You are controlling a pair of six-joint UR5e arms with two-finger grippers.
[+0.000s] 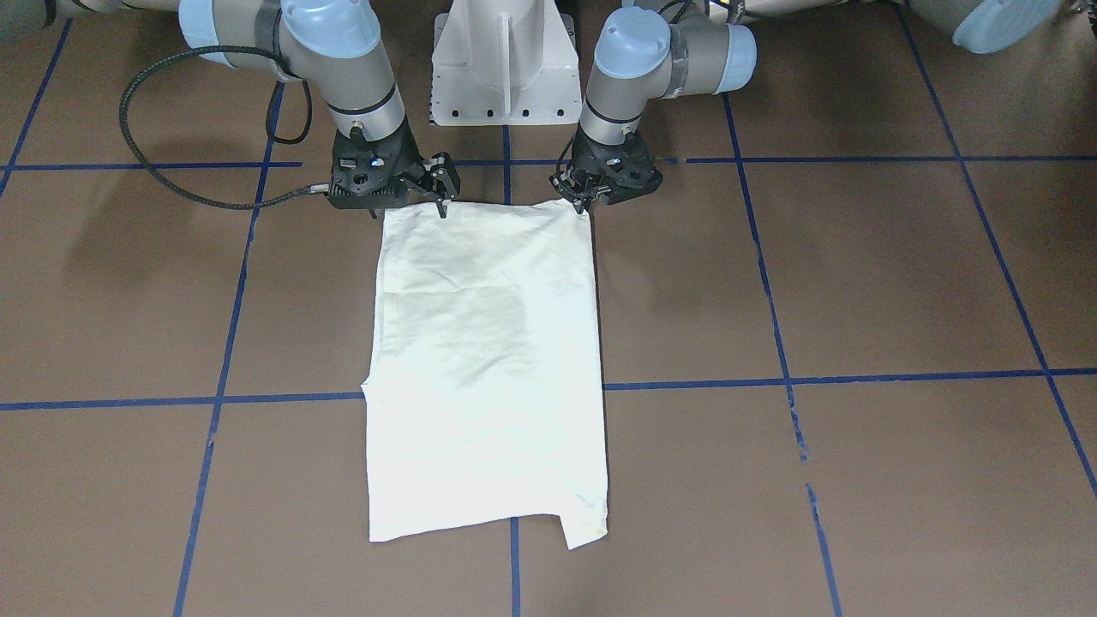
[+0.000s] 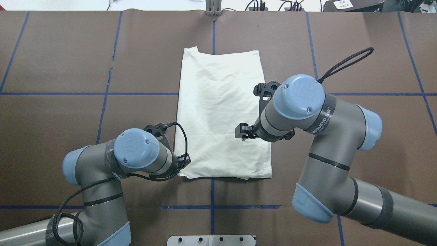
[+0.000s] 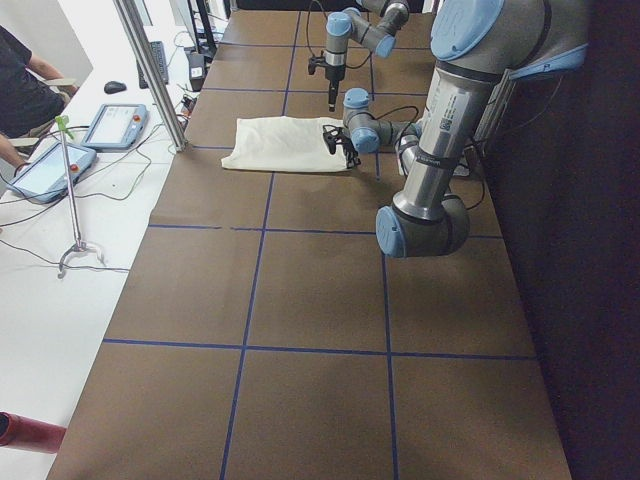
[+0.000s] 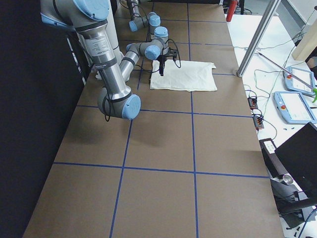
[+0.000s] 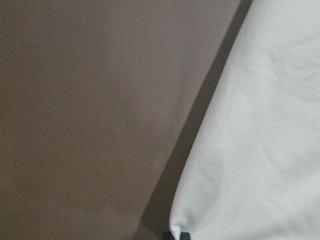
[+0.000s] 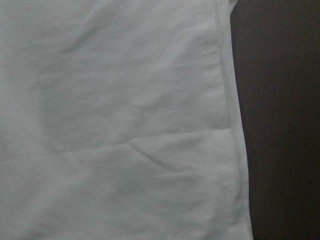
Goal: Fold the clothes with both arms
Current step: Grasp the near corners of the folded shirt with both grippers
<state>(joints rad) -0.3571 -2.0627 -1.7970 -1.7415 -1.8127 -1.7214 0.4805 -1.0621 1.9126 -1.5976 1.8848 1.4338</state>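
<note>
A long table covered in matt brown sheeting, marked into large squares by blue tape lines, fills a brightly and evenly lit room. Along its far side runs a white bench with two touchscreen pendants, loose cables and an upright aluminium post, where a person in a dark top stands. A black panel closes off the opposite side.

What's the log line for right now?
shirt flat, plain side up | left end effector at near corner | right end effector above shirt
</note>
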